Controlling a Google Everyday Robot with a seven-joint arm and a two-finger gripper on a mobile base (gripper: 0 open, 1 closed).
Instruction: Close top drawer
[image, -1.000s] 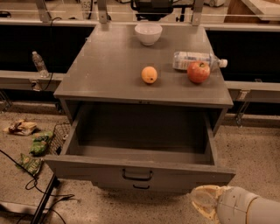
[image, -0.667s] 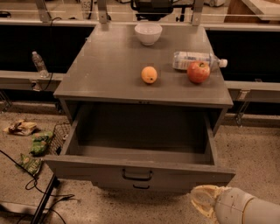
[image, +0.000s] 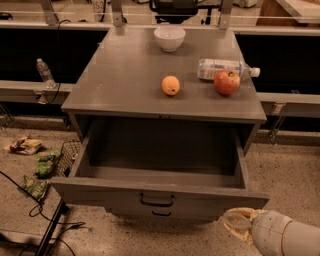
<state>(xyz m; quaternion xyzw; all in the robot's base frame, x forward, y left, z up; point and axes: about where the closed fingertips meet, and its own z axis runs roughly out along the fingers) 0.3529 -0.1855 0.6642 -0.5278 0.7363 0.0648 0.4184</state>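
The top drawer (image: 160, 197) of the grey metal cabinet stands pulled far out, its plain grey inside empty. Its flat front faces me with a small black loop handle (image: 157, 200) at centre. A second, lower drawer handle (image: 161, 214) shows just beneath it. My gripper (image: 239, 226) is at the bottom right, just below and in front of the drawer front's right corner, with the pale arm behind it. It does not touch the drawer.
On the cabinet top (image: 130, 75) sit a white bowl (image: 169, 38), an orange (image: 170, 85), a red apple (image: 227, 82) and a lying water bottle (image: 225, 68). Snack bags (image: 35, 170), a wire basket (image: 66, 152) and black cables (image: 45, 225) lie on the floor at left.
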